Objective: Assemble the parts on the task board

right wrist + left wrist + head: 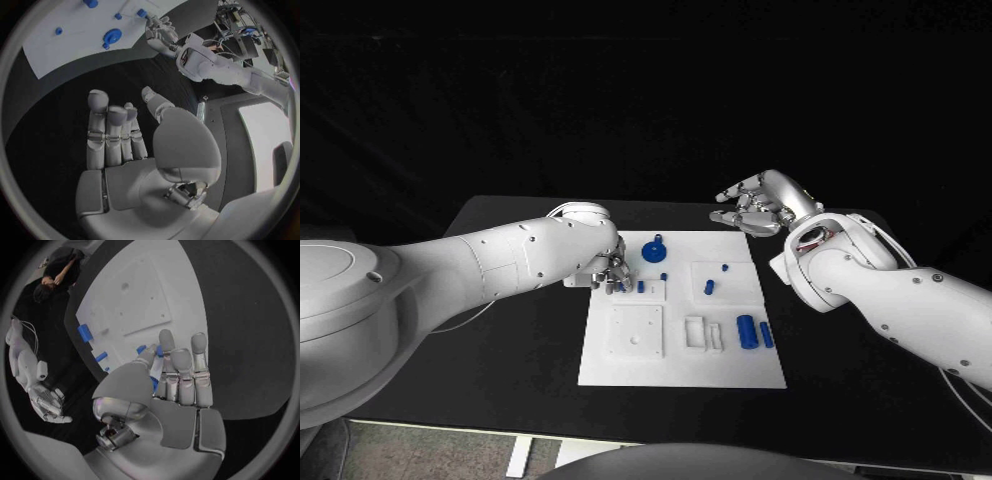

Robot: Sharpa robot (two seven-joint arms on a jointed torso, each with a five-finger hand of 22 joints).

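Task board [678,350] lies under left hand [607,268], which holds a blue part [154,383].

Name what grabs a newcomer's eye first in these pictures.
The flat white rectangular task board glows mid-table against the black tabletop, dotted with small blue plastic parts. The left robot hand pinches a blue part at the board's far-left corner; the right robot hand hovers open beyond the board.

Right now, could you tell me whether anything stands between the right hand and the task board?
Nothing visible does: the right hand hangs open past the far right corner of the task board, with only bare black table between them.
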